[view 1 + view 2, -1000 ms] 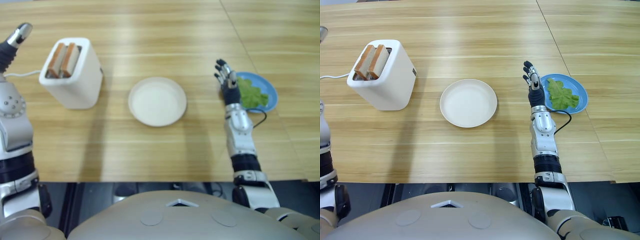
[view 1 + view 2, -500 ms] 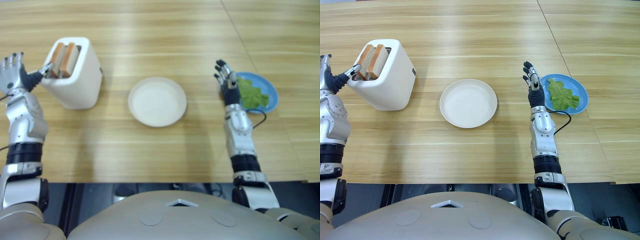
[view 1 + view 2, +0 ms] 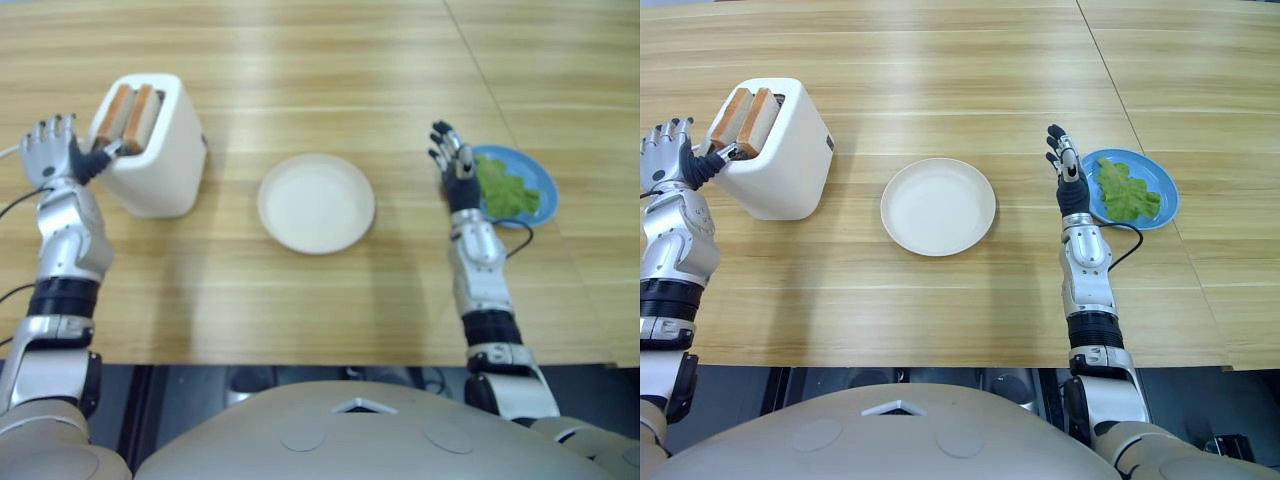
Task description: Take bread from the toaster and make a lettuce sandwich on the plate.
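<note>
**Station Status: Both Hands Open, Bread Seated in Toaster**

1. Work surface. A light wooden plank table (image 3: 940, 300) carries all the items. Both forearms cross its near edge, one on each side.

2. Right side, near zone. A thin black cable (image 3: 1127, 238) loops on the table just beside the right forearm. It lies below the small blue plate.

3. Centre. A round cream-coloured plate (image 3: 938, 206) sits flat on the table, roughly midway between the two hands and well apart from both.

4. Right hand. The right hand (image 3: 1067, 172) stands upright with its fingers extended upward and grips nothing. It is positioned just beside the left rim of a small blue round plate (image 3: 1168, 205). It does not touch that rim.

5. Lettuce. A flat green lettuce leaf (image 3: 1125, 190) lies on the blue plate.

6. Left hand. The left hand (image 3: 668, 152) is held upright with its fingers spread and holds nothing. Its thumb points toward the toaster and reaches the near left corner of the toaster's top.

7. Toaster. A white box-shaped two-slot toaster (image 3: 780, 165) stands on the left part of the table. It is turned slightly at an angle.

8. Bread. Two brown toasted bread slices (image 3: 745, 118) stand upright in its slots, side by side, with their upper edges protruding above the top.
</note>
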Available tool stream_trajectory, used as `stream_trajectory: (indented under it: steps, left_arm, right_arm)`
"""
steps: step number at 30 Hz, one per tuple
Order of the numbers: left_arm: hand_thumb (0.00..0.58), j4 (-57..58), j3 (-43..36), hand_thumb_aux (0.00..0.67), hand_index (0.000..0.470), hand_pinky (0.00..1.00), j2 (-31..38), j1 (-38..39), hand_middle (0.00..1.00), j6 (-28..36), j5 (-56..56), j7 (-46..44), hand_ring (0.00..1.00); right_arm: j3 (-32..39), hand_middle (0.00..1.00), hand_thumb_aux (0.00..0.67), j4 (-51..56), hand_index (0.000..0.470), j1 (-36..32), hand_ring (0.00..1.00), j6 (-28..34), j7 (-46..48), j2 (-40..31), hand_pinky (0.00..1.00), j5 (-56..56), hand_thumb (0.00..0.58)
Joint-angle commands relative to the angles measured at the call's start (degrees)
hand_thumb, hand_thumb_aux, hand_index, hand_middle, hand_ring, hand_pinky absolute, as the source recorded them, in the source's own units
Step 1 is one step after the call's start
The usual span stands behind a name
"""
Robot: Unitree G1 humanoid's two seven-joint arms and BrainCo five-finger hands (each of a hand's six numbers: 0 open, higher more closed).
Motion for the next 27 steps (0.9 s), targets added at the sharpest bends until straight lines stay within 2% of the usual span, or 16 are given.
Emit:
stream_trajectory:
  steps: [1,2,3,20,24,27]
  left_arm:
    - [0.168,0.6,-0.2,0.105,0.072,0.00,0.0,0.2,0.00,0.0,-1.2,0.9,0.00]
    - [0.498,-0.2,0.2,0.418,0.287,0.00,0.0,0.2,0.00,-0.2,-1.4,1.7,0.00]
    - [0.580,-0.9,0.7,0.670,0.460,1.00,-0.2,0.3,1.00,-0.7,-1.9,2.6,1.00]
    - [0.580,-12.4,6.0,0.670,0.460,1.00,-0.2,2.0,1.00,-4.3,-4.3,13.7,1.00]
    - [0.580,-21.5,13.7,0.670,0.460,1.00,-2.1,3.7,1.00,-11.1,-10.7,18.1,1.00]
    - [0.580,-23.0,17.8,0.670,0.460,1.00,-6.0,2.2,1.00,-20.1,-25.2,11.9,1.00]
  right_arm:
    - [-0.4,0.00,0.000,-1.1,0.000,0.5,0.00,0.9,0.0,-0.1,0.00,0.1,0.000]
    - [-0.4,0.00,0.000,-1.0,0.000,0.5,0.00,0.9,0.0,-0.1,0.00,0.1,0.000]
    - [-0.4,0.00,0.000,-0.9,0.000,0.5,0.00,0.9,0.0,-0.1,0.00,0.1,0.000]
    - [0.2,0.00,0.000,0.1,0.000,0.1,0.00,1.1,-0.1,0.1,0.00,-0.5,0.000]
    - [0.4,0.00,0.000,0.4,0.000,-0.1,0.00,1.2,0.0,0.2,0.00,-0.7,0.000]
    - [0.6,0.00,0.000,0.9,0.000,-0.4,0.00,1.1,-0.2,0.4,0.00,-0.9,0.000]
